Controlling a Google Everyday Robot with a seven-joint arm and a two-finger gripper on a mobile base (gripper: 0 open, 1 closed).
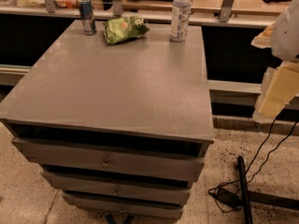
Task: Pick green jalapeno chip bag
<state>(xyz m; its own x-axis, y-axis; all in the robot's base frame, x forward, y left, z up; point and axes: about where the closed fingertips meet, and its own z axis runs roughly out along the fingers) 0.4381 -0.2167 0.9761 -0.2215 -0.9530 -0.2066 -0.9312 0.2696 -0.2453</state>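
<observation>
Lying between can (87, 16) and bottle (180, 15) on the far tabletop (117, 87) is the green jalapeno chip bag (125, 29); the end effector (275, 90) hangs right, fully open.

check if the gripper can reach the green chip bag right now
Probably yes. The wrinkled light-green foil chip bag lies at the far side of the grey cabinet top, apart from the blue-silver can and clear plastic bottle. The gripper hangs off the cabinet's right side, with only the bottle between.
</observation>
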